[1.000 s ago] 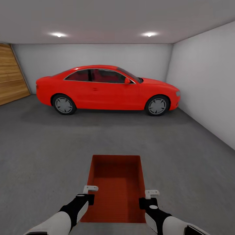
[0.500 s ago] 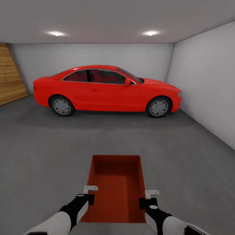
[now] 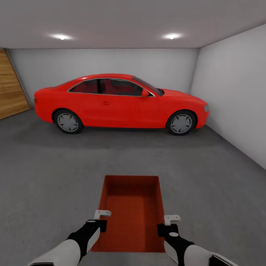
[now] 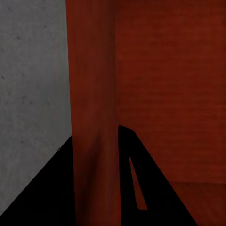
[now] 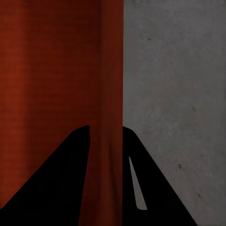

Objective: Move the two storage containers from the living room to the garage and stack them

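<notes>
I am in the garage, over its dark grey concrete floor (image 3: pixel 55 177). One orange-red open-top storage container (image 3: pixel 131 214) hangs level in front of me, held between both arms, and it is empty. My left gripper (image 3: pixel 99 221) is shut on its left side wall, and my right gripper (image 3: pixel 166 226) is shut on its right side wall. In the left wrist view that wall (image 4: pixel 94 94) runs between the black fingers (image 4: pixel 47 188). The right wrist view has the other wall (image 5: pixel 110 70) pinched the same way, with concrete beyond it.
A red car (image 3: pixel 118 101) stands side-on across the far end of the garage. A wooden plank door (image 3: pixel 11 88) is at the far left and a white wall (image 3: pixel 232 92) runs along the right. Open concrete lies between me and the car.
The whole view has moved a little: the car looks slightly larger and less of the wooden door shows. The container and both grippers keep their places in the picture.
</notes>
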Robot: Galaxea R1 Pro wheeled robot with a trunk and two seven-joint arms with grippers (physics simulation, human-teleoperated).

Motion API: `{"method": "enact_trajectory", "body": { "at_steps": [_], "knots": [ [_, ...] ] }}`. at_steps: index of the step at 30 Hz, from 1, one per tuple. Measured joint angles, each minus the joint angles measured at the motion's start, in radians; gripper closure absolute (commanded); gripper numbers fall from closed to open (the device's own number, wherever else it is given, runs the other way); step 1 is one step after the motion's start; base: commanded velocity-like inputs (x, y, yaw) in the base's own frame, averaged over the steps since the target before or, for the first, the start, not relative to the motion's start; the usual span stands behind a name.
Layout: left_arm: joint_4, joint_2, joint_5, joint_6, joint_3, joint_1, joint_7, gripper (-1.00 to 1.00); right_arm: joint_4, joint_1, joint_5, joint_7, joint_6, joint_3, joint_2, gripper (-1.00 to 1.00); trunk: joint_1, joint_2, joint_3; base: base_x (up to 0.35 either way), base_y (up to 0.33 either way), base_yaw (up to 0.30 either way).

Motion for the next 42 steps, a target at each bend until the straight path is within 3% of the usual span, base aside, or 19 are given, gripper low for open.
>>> {"method": "enact_trajectory", "body": {
  "at_steps": [16,42],
  "knots": [
    [0.001,-0.001,0.001,0.0,-0.001,0.0,0.002,1.0,0.0,0.0,0.002,0.0,0.0,-0.001,-0.001,1.0,0.0,0.0,0.0,0.303,0.0,-0.091],
    [0.001,0.0,0.0,0.0,0.0,0.0,0.001,1.0,0.0,0.0,0.002,-0.001,0.0,-0.001,0.0,1.0,0.001,0.0,0.0,0.007,0.0,-0.262]
  ]
}}
